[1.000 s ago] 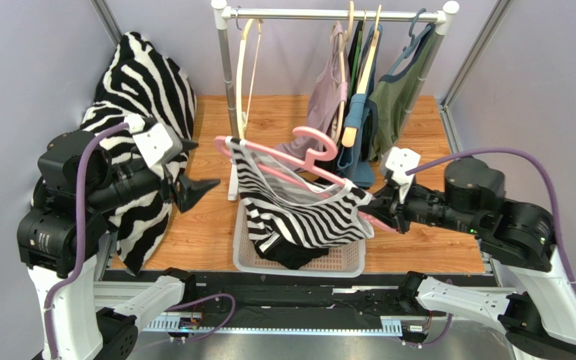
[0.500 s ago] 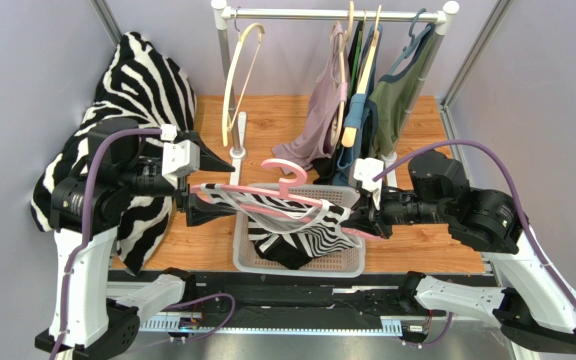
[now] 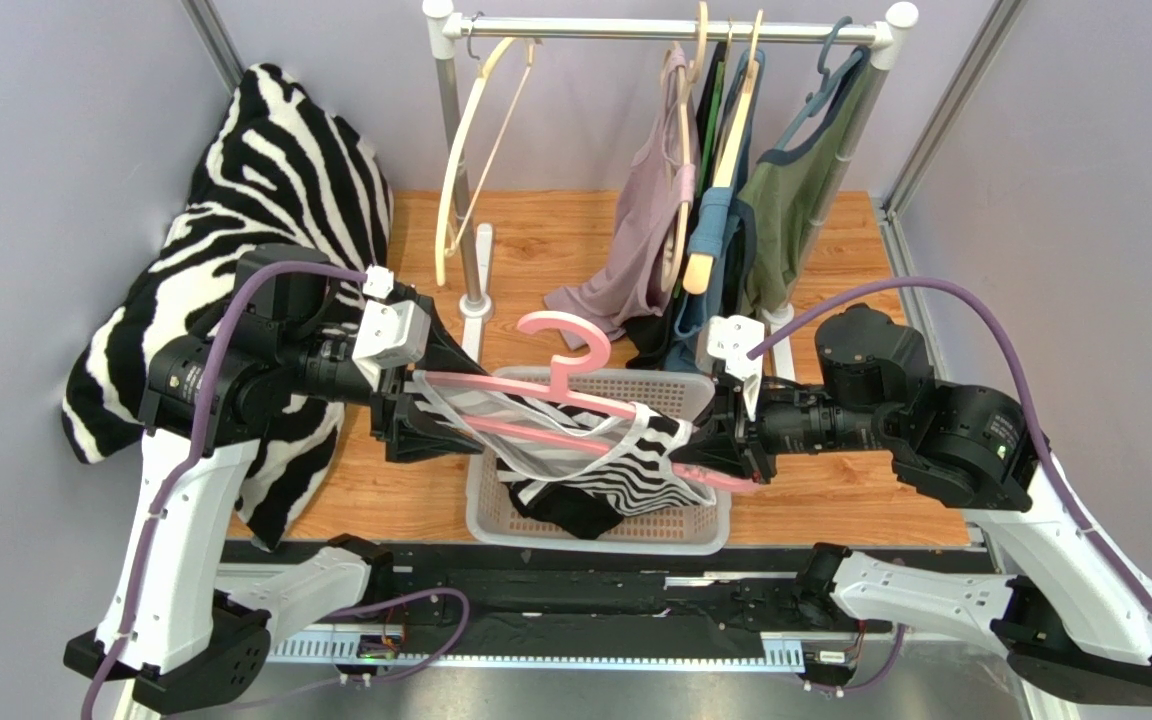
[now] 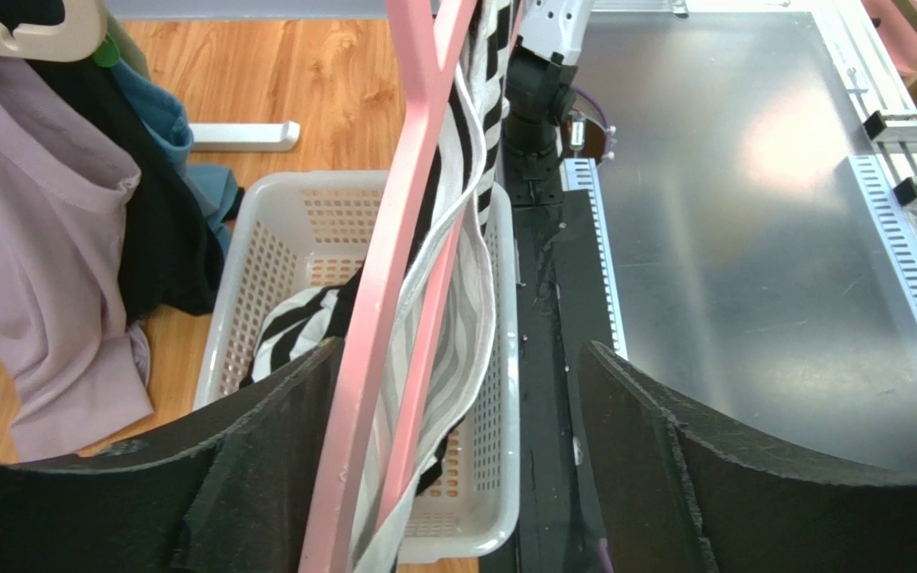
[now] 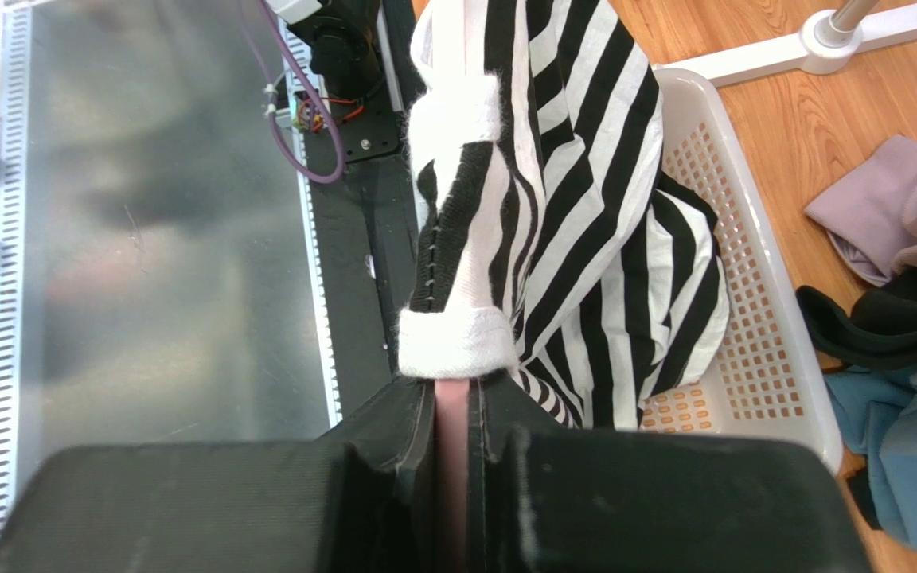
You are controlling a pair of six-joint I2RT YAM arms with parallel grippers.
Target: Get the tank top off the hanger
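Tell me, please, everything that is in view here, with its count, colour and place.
perforated plastic basket: one, white, front centre
dark garment: one, black, inside the basket
pink plastic hanger: one, pink, held above the basket
zebra-striped tank top: one, black-and-white, on that hanger, sagging into the basket
zebra-print fabric: one, black-and-white, heaped far left
metal-railed clothes rack: one, white, at the back
curved empty hanger: one, cream, rail's left
hung tops: several, mauve, black, blue, green, rail's right
left tool: one, black, open around hanger's left end
right tool: one, black, shut on hanger's right end
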